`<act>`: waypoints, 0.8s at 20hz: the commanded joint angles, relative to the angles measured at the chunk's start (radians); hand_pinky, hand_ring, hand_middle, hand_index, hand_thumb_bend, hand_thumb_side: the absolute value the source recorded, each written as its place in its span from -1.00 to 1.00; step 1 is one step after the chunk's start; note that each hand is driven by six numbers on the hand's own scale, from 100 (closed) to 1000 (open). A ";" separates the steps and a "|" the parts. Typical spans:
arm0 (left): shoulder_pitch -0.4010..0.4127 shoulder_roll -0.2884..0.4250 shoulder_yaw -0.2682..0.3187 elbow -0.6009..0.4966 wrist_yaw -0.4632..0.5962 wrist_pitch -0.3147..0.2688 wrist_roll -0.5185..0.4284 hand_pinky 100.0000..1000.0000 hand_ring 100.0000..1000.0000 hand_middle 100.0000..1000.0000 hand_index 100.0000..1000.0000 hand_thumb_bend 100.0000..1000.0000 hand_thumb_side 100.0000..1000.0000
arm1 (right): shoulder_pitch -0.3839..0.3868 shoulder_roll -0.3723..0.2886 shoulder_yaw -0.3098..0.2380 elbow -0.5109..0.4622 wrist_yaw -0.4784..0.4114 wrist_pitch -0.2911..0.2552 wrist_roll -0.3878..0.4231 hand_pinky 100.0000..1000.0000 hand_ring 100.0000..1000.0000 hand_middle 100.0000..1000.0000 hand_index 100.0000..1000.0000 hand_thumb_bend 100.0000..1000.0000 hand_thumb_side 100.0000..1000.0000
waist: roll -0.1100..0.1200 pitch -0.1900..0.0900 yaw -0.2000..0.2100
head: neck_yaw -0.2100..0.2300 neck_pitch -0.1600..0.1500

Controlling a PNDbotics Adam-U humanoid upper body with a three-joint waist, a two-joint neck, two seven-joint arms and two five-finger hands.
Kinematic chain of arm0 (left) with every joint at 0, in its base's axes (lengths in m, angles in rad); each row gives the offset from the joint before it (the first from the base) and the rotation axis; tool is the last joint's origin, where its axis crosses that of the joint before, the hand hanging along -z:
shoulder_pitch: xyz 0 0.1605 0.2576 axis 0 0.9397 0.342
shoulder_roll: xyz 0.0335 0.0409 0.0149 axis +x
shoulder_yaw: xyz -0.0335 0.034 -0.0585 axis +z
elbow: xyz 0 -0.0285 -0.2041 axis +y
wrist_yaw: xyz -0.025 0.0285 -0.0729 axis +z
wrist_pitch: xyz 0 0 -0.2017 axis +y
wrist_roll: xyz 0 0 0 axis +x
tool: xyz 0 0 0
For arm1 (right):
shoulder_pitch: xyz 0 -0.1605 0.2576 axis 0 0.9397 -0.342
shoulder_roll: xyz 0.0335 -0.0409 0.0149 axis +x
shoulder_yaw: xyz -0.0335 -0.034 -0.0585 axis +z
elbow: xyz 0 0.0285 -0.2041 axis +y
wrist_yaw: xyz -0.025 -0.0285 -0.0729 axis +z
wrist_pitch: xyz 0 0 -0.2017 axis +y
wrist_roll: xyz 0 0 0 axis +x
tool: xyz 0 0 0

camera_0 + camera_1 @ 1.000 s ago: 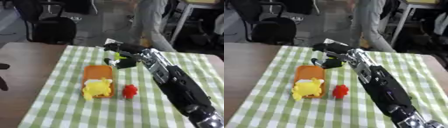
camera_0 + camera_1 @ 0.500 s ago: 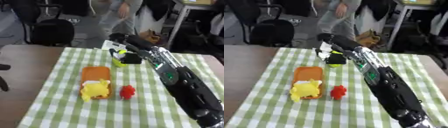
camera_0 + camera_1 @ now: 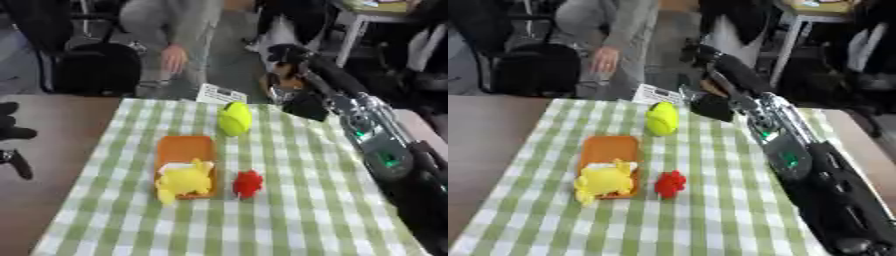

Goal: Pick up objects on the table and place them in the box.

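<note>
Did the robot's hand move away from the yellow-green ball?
Yes. Earlier the right hand was down at the ball, near the orange tray. Now it is up past the table's far edge, and the ball sits alone on the cloth.

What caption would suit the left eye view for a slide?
Right arm stretched beyond the checked cloth, where a yellow-green ball, a red toy and a yellow toy on an orange tray lie.

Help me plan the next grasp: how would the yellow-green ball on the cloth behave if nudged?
The yellow-green ball looks rounded and smooth, so it would probably roll, perhaps slip. It stands apart from the orange tray, with nothing beside it to stop it.
</note>
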 commanded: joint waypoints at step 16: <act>-0.066 0.061 0.040 0.067 -0.054 0.007 0.096 -0.49 0.33 0.59 0.53 -1.00 0.86 | 0.358 -0.076 -0.191 -0.332 -0.298 -0.022 -0.294 -0.07 0.26 0.57 0.56 -1.00 0.28 | 0.022 -0.023 -0.061 | 0.075 -0.011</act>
